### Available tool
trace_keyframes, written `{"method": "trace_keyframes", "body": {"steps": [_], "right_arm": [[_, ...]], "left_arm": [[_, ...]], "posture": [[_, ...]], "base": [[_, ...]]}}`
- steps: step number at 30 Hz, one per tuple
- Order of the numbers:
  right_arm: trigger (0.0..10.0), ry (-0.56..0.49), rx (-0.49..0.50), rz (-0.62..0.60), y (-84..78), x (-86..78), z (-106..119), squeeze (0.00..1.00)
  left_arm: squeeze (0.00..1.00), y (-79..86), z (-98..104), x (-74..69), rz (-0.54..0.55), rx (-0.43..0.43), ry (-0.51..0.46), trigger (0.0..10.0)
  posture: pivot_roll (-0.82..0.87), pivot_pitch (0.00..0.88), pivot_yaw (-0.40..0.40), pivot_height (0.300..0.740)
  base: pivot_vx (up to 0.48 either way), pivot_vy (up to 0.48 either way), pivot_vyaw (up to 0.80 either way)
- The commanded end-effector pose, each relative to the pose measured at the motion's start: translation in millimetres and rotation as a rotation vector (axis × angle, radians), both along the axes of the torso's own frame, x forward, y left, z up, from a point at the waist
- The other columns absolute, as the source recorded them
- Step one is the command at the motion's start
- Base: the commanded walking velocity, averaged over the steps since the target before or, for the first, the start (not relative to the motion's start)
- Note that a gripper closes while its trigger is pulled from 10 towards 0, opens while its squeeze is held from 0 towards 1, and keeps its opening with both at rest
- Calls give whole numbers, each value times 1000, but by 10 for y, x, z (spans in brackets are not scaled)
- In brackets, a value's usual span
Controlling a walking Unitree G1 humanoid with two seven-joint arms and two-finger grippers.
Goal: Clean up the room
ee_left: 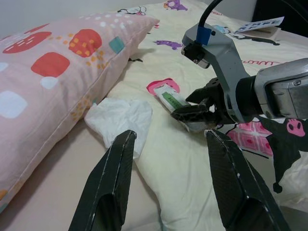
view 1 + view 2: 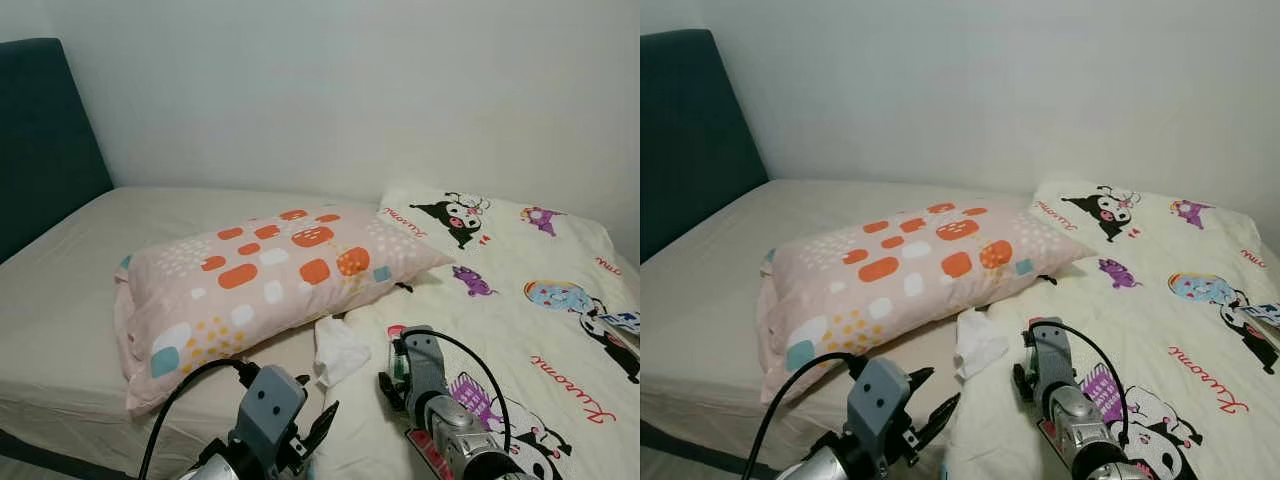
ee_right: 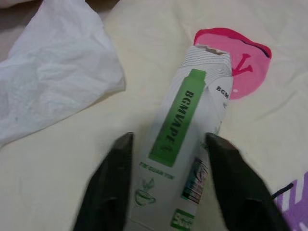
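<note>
- My right gripper (image 3: 168, 178) is down on the cartoon-print quilt (image 2: 540, 290), fingers either side of a white and green packet (image 3: 185, 144) and open around its long edges.
- The packet lies flat on the quilt, its torn top end over a pink patch of the print (image 3: 245, 67).
- Seen from my left wrist, the right gripper's (image 1: 197, 113) black fingertips are open over the packet's (image 1: 172, 100) near end, wrist angled down toward the quilt.
- My left gripper (image 1: 171, 159) hovers just short of the quilt's edge, fingers spread apart with nothing between them.
- A crumpled white tissue (image 2: 340, 350) sits just beside the packet, at the quilt's edge, touching the mattress sheet (image 2: 70, 290).
- The pink patterned pillow (image 2: 260, 280) lies beyond the tissue, one corner overlapping the quilt.
- Past the packet the quilt runs open toward the wall (image 2: 350, 90).
- Bare sheet stretches from the pillow to the dark headboard (image 2: 40, 130).
- A printed card (image 1: 260, 22) rests farther along the quilt, well apart from the packet.
</note>
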State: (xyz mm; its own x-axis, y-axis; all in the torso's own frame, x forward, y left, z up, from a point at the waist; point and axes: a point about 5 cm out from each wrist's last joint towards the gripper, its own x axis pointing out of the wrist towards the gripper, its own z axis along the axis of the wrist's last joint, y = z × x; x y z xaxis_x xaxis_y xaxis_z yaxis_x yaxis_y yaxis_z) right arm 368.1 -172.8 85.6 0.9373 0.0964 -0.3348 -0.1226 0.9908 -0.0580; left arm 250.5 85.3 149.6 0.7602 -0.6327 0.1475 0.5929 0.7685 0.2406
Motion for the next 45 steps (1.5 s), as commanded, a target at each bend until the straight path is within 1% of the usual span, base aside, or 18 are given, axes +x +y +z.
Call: {"method": "trace_keyframes", "body": {"steps": [1,14,15,17,18,21,22,23,36,37,38,39,40,41,42,43,44,45], "right_arm": [[10000,63,-1,-6,1,-62,-121,0],[10000,86,5,-37,-58,-101,-178,0],[10000,88,5,-39,-63,-104,-183,298],[10000,89,5,-40,-68,-106,-185,298],[10000,90,4,-41,-71,-107,-186,1000],[10000,91,-2,-44,-74,-107,-186,1000],[10000,92,-9,-47,-79,-106,-186,784],[10000,93,-14,-51,-83,-105,-185,0],[10000,111,-61,-62,-133,-127,-214,0],[7451,114,-57,-61,-134,-134,-224,0],[7451,114,-57,-61,-134,-134,-224,0],[6510,116,-49,-59,-130,-138,-230,0],[6510,116,-49,-59,-130,-138,-230,0],[3294,117,-42,-58,-127,-141,-234,0],[3294,117,-42,-58,-127,-141,-234,0],[2118,116,-36,-56,-121,-140,-235,0],[2118,116,-36,-56,-121,-140,-235,0],[235,115,-32,-54,-116,-138,-232,0]], "left_arm": [[0,-1,-49,-23,-13,31,18,10000],[0,-32,-71,-42,-45,42,29,10000],[0,-33,-73,-44,-47,43,30,10000],[0,-35,-72,-43,-47,43,29,10000],[0,-36,-70,-40,-47,42,29,10000],[0,-35,-67,-37,-47,41,29,10000],[0,-32,-64,-34,-45,40,28,10000],[0,-28,-61,-32,-46,40,28,10000],[0,-20,-52,-24,-46,46,24,10000],[0,-19,-54,-25,-45,48,23,10000],[0,-19,-54,-25,-45,48,23,10000],[0,-17,-54,-24,-43,48,22,10000],[0,-17,-54,-24,-43,48,22,10000],[0,-14,-54,-22,-39,49,21,10000],[0,-14,-54,-22,-39,49,21,10000],[0,-11,-53,-18,-36,50,20,10000],[0,-11,-53,-18,-36,50,20,10000],[0,-9,-51,-11,-34,50,19,10000]], "posture": [[53,234,-14,597],[51,225,-12,597],[50,222,-11,597],[50,224,-11,597],[51,223,-11,597],[51,225,-11,597],[51,225,-11,597],[51,225,-11,597],[54,225,-8,597],[54,227,-8,597],[54,227,-8,597],[54,227,-8,597],[54,227,-8,597],[55,227,-9,597],[55,227,-9,597],[52,225,-8,597],[52,225,-8,597],[54,224,-8,597]], "base": [[0,0,0],[0,0,0],[0,0,0],[0,0,0],[0,0,0],[0,0,0],[0,0,0],[0,0,0],[0,0,0],[0,0,0],[0,0,0],[0,0,0],[0,0,0],[0,0,0],[0,0,0],[0,0,0],[0,0,0],[0,0,0]]}}
